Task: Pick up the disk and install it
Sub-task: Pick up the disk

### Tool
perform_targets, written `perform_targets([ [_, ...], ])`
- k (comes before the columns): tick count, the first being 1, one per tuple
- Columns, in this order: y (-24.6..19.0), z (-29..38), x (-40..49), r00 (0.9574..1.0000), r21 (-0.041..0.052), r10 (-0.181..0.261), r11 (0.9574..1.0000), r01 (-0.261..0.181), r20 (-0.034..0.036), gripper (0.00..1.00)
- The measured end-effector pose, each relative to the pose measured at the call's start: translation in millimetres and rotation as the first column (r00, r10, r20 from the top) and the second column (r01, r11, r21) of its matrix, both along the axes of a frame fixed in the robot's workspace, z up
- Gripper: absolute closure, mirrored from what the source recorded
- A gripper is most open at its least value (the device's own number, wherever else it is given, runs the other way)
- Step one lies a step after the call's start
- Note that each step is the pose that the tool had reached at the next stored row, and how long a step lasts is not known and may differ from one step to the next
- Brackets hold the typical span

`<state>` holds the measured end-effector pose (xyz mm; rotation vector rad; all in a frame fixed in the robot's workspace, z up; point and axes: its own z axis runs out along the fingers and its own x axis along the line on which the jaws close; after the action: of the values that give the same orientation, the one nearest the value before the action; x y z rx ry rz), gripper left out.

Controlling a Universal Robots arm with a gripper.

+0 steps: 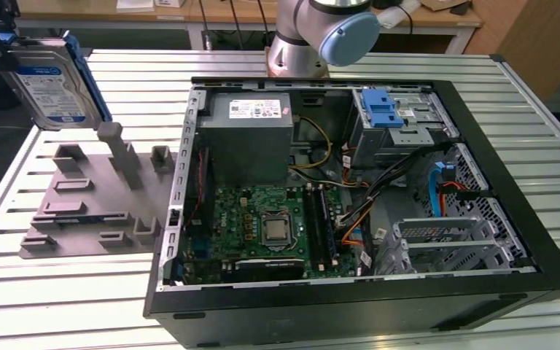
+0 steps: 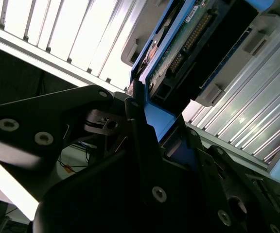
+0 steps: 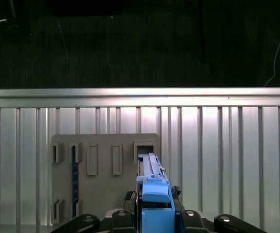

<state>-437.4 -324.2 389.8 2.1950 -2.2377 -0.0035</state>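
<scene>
The disk (image 1: 52,84) hung upright in the air over the tabletop's (image 1: 66,299) far corner on the exterior view's left. It was clear above the grey holder plate (image 1: 85,211) and well apart from the open computer case (image 1: 513,124). The step in hand looked like carrying the lifted disk, and doing it well probably meant holding it level and upright, riding high enough to pass the plate's posts, and avoiding any swing that could work the bracket loose. In the second wrist view the gripper (image 2: 162,124) had its fingers (image 2: 137,126) drawn narrow, pinching the disk's blue bracket from both sides.
</scene>
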Motion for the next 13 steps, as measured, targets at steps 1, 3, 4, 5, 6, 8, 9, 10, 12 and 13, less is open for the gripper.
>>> perform_targets([
  [1, 0.0, 0.2, 0.0, 1.0000, 0.0000, 0.000, 1.0000, 0.000, 0.0000, 0.64],
  [3, 0.1, 0.6, 0.0, 1.0000, -0.0001, 0.000, 1.0000, 0.000, 0.0000, 0.64],
  [4, 0.1, 0.8, 0.0, 1.0000, -0.0001, 0.000, 1.0000, 0.000, 0.0000, 0.64],
  [5, 0.1, 1.1, 0.0, 1.0000, -0.0001, 0.000, 1.0000, 0.000, -0.0001, 0.64],
  [6, 0.1, 1.4, 0.0, 1.0000, -0.0001, 0.000, 1.0000, 0.000, -0.0001, 0.64],
  [8, 0.1, 2.0, 0.0, 1.0000, -0.0001, 0.000, 1.0000, 0.000, -0.0001, 0.64],
  [9, 0.1, 2.4, 0.0, 1.0000, -0.0001, 0.000, 1.0000, 0.000, -0.0001, 0.64],
  [10, 0.1, 2.8, 0.0, 1.0000, -0.0001, 0.000, 1.0000, 0.000, -0.0001, 0.64],
  [12, 0.2, 3.5, 0.0, 1.0000, 0.0000, 0.000, 1.0000, 0.000, 0.0000, 0.64],
  [13, 0.1, 4.0, 0.0, 1.0000, -0.0001, 0.000, 1.0000, 0.000, -0.0001, 0.64],
])
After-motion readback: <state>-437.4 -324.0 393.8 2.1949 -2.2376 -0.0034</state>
